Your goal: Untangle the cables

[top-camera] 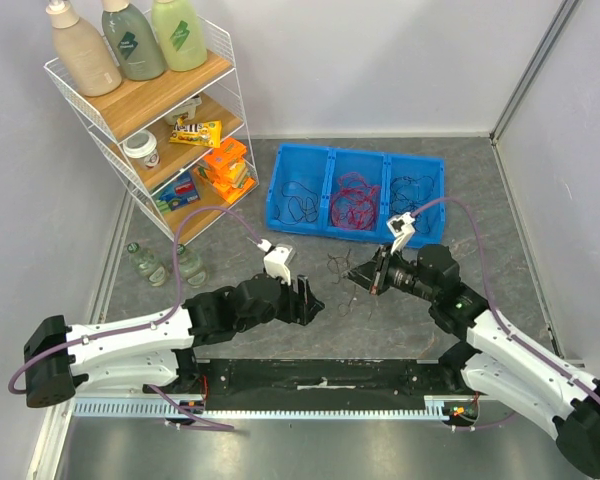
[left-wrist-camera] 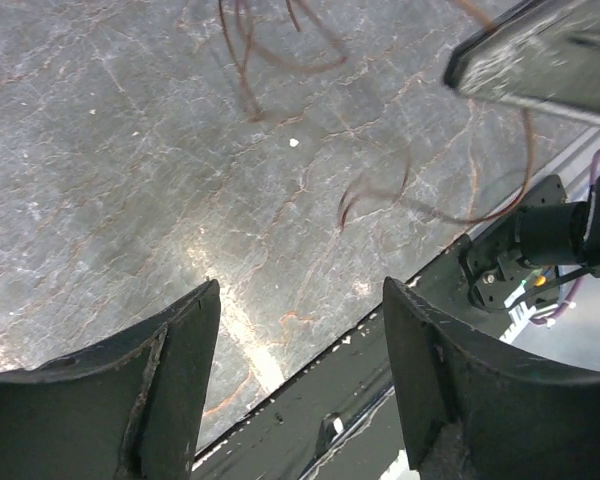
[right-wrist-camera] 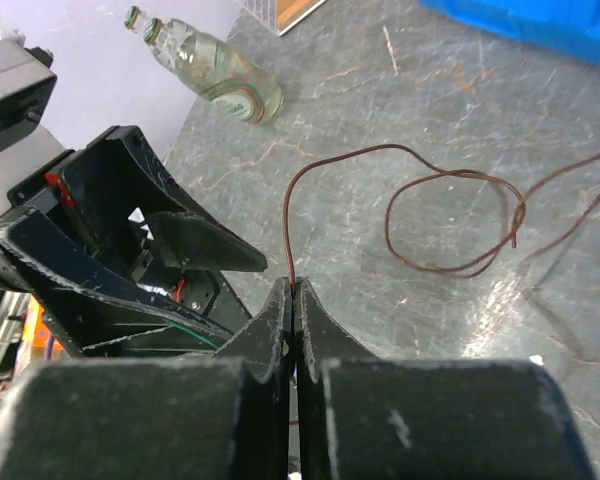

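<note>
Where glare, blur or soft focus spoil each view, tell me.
Left wrist: a bright glare patch on the table, and the left gripper looms soft and dark. Right wrist: the shut right gripper is blurred up close, while the brown cable it pinches is sharp. Top external: even light, but the loose cables barely resolve.

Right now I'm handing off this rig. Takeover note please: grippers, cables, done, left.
Left gripper: open, empty, well above the table.
Right gripper: shut on one thin brownish cable that loops out above the table.
Cables: the held one's loops hang in the air between the grippers; the blue bin holds a red clump in its middle compartment, black cables in the left one and more in the right.
Done: bin clumps look sorted by colour.
Left: likely untangle the held cable's own loops, then put it away.
</note>
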You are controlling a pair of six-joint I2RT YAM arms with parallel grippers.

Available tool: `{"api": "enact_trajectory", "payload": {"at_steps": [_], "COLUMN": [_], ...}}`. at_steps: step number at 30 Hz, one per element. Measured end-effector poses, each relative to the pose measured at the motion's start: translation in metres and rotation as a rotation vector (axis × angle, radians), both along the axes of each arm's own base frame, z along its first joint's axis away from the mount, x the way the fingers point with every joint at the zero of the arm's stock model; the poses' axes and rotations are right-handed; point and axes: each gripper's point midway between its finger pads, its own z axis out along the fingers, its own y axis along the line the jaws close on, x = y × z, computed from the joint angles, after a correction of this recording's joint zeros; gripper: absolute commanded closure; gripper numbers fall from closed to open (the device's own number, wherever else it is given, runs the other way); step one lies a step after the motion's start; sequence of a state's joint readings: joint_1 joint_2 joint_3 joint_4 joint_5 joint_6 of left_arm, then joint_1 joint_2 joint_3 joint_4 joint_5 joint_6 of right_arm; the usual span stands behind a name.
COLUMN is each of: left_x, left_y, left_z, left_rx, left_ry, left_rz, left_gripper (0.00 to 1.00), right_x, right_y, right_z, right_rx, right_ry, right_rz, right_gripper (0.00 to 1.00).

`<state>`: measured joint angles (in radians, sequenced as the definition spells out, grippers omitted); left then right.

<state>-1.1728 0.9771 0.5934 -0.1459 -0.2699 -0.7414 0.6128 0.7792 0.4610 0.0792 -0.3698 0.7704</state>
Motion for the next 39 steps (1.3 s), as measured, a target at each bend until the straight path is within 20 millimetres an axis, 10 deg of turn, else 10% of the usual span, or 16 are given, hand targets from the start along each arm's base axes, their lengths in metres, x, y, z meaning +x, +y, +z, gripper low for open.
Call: {"api": "enact_trajectory", "payload": {"at_steps": [20, 29, 39], "left_x": [0.015, 0.036, 0.039], "left_y": [-0.023, -0.003, 0.000], "left_z": [-0.041, -0.070, -0.066], "left_rx": [0.011, 0.048, 0.029], "left_ry": [0.110, 0.151, 0.138], "left_rz": [-0.040, 0.041, 0.031], "left_gripper": [0.36, 0.22, 0.98], "right_x": [-0.024, -0.038, -0.038], "right_y": [0.027, 0.025, 0.022], "right_z": [0.036, 0.067, 0.081], "right_rx": [0.261, 0.331, 0.302], "right_ry": [0.041, -0.003, -0.036], "right_rz": [0.139, 0.185, 0.176], "right_gripper": [1.00, 1.00, 1.00]}}
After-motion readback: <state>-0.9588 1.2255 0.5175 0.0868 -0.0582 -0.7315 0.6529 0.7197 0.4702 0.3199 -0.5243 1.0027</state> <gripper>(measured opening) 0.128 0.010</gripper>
